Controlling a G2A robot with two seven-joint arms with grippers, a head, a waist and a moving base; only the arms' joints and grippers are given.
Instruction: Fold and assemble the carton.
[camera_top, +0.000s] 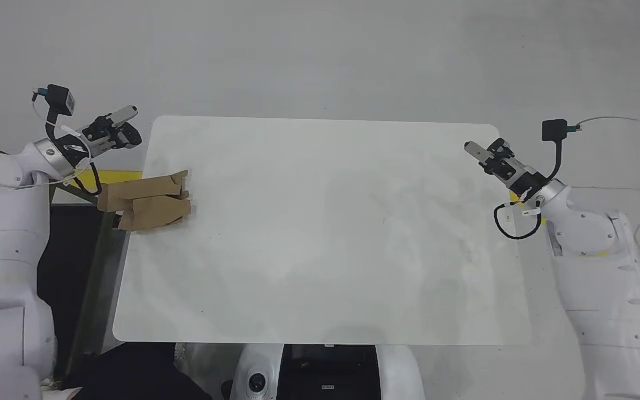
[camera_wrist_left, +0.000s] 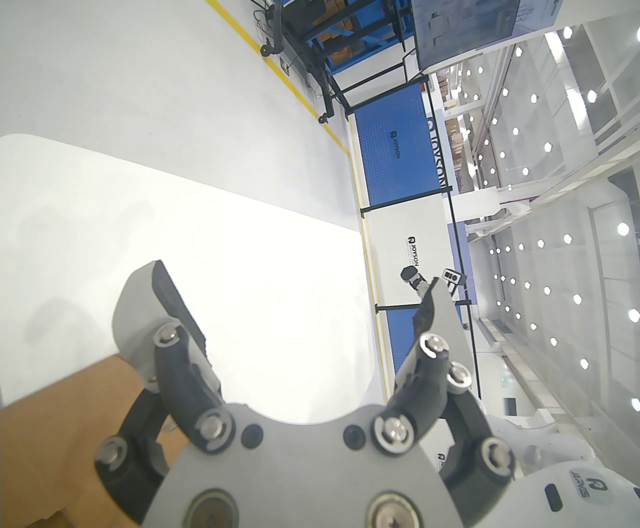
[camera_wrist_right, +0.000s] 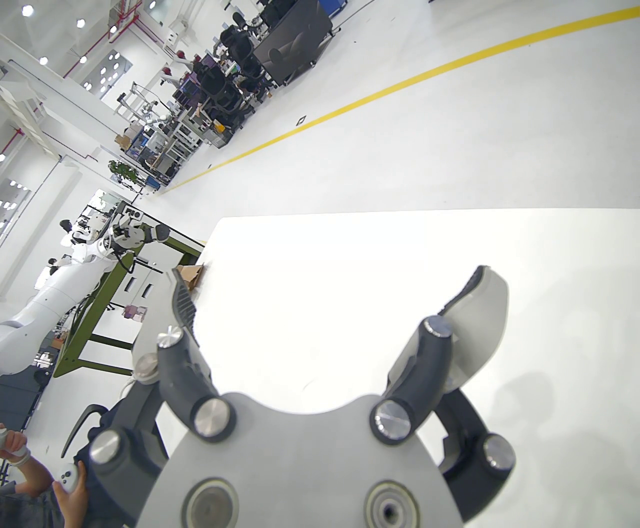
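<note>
A flattened brown carton (camera_top: 150, 201) lies across the left edge of the white table (camera_top: 330, 250), partly overhanging it. The left gripper (camera_top: 131, 122) hovers just beyond it and the right gripper (camera_top: 473, 149) sits far right, both spread and empty. A careless nudge could tip the carton off.

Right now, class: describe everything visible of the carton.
The carton is plain brown cardboard, unassembled, lying low with flaps jutting out. It rests on the table at the left arm's side, partly overhanging the edge. The open left gripper is nearby but apart; nothing holds it.
</note>
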